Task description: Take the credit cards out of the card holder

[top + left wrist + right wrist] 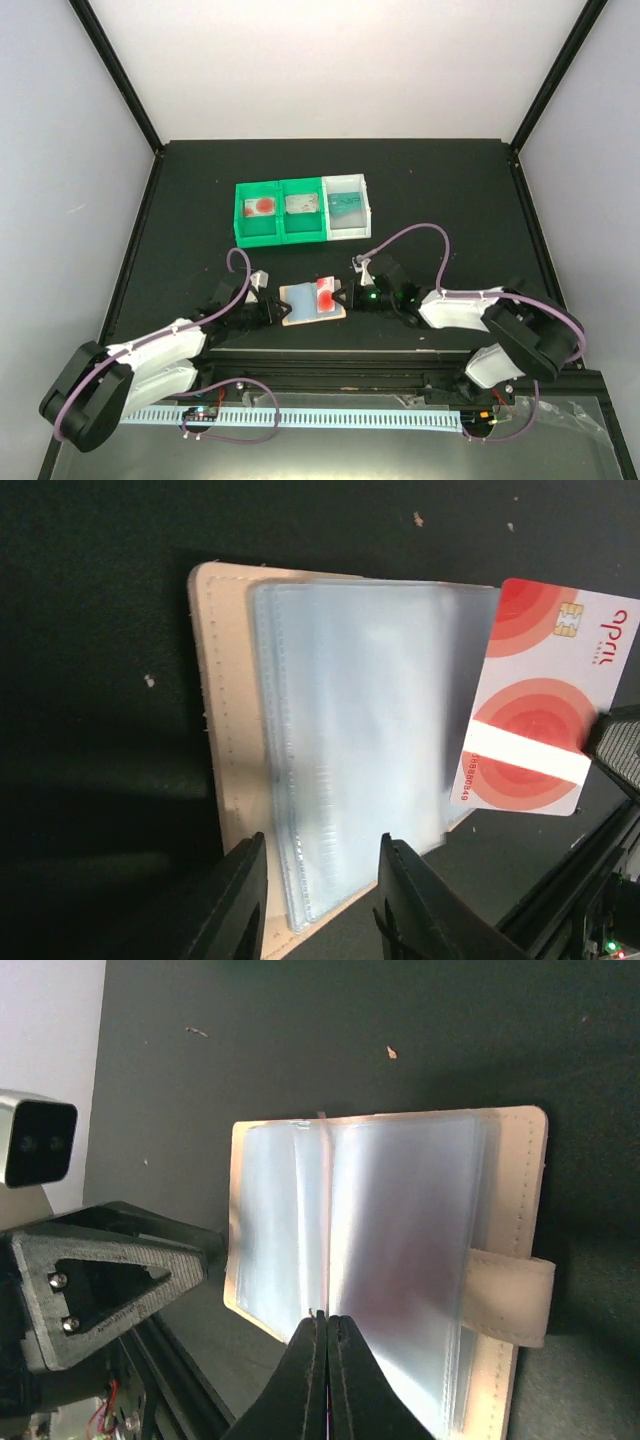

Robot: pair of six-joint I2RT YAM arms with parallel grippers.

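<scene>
Seen from above, the card holder [298, 306] lies open and flat on the dark table [180, 230], right between the two claws. The left claw [268, 304] is at its left edge and the right claw [346, 296] at its right. A red card [325, 293] is already out, held above the holder's right side, so the right arm is the nearer one. Well behind them sits a green-and-white tray [283, 237] with other cards in its compartments.

Through the left wrist camera, that claw's fingers [235, 900] stand apart, with the near edge of the clear sleeves showing between them. It looks released, gripping nothing. The whole red card shows in front of the sleeves, and no part is under the plastic. One of its long sides faces the other arm, and a dark finger of that arm rests on it.

Through the right wrist camera, the claw is clenched on the card, which appears edge-on as a thin line running straight out from the fingertips. The holder's strap tab [510, 1300] hangs off to one side, out of the way.

I'd judge the left claw comes to take the card next, and nothing stands in the way. With the card already free, the holder can't slide along with it.
</scene>
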